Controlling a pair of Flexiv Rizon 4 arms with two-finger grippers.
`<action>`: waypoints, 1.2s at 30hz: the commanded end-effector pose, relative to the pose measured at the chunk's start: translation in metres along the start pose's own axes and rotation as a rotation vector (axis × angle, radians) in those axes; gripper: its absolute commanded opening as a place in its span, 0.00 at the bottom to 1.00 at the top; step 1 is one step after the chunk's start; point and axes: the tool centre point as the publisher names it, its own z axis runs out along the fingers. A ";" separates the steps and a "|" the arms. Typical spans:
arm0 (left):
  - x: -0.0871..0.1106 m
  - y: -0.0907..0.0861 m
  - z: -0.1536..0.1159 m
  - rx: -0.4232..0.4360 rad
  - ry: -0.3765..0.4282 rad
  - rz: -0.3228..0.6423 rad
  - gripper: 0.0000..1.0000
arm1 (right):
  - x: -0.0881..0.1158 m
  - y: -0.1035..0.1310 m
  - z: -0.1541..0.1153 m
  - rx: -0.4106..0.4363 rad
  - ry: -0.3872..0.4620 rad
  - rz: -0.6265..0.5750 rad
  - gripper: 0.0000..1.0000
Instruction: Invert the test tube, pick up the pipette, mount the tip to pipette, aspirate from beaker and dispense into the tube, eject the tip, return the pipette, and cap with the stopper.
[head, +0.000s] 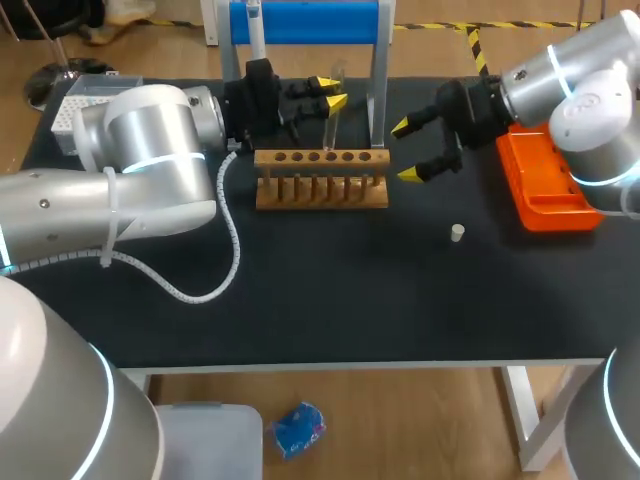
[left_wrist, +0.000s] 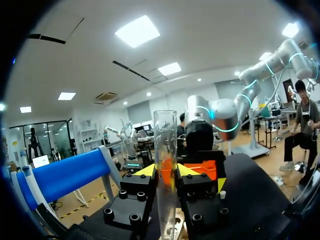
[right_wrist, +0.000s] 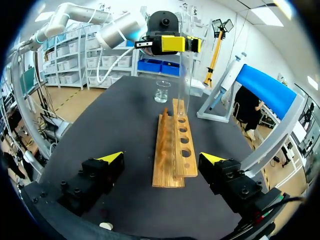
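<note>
Pincers: left pincer (head: 331, 92) grasps the upright test tube (head: 330, 128) above the rack (head: 320, 182); right pincer (head: 405, 150) hangs released beside the rack.

No legible text, label, number or sign in any view; none on rack (head: 321, 178), tube (left_wrist: 165, 165), tray (head: 545, 185).

free: table (head: 320, 290) in front of rack (head: 321, 182), stopper (head: 457, 233) only | blocked: blue stand (head: 305, 22) behind rack

1 test tube (head: 331, 118), 1 wooden rack (head: 320, 182), 1 stopper (head: 457, 233), 1 orange tray (head: 548, 192), 1 beaker (right_wrist: 161, 93).
</note>
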 end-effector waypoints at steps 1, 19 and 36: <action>-0.005 0.005 0.005 0.003 0.008 -0.005 0.00 | -0.001 0.000 0.000 0.002 0.003 -0.001 1.00; -0.008 0.024 0.009 -0.017 0.013 -0.041 0.00 | -0.001 0.000 0.000 0.002 0.003 -0.001 1.00; -0.010 0.032 0.011 -0.019 0.009 -0.054 0.00 | -0.001 0.000 0.000 0.002 0.003 -0.001 1.00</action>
